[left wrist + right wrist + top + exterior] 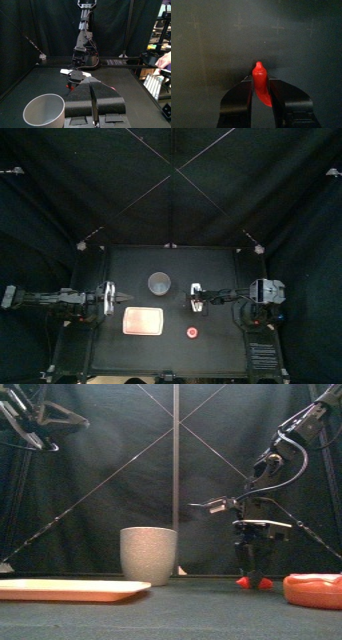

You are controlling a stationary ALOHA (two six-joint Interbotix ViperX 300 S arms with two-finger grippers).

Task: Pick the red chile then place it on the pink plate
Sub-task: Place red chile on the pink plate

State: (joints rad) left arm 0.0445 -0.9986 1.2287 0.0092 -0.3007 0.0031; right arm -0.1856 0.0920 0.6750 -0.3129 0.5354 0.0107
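The right gripper pinches the red chile near its middle for carrying to the pink plate; the resting left gripper looks closed.

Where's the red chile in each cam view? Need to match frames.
Top: red chile right of centre.
Front: low right, at table level.
Left wrist: mid-frame, under the far arm.
Right wrist: centre, between the jaws.
Landmark: right gripper holding it, in all four.

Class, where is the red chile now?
The red chile is between the right gripper's fingers; in the top view, right of the grey cup and behind a red toy.
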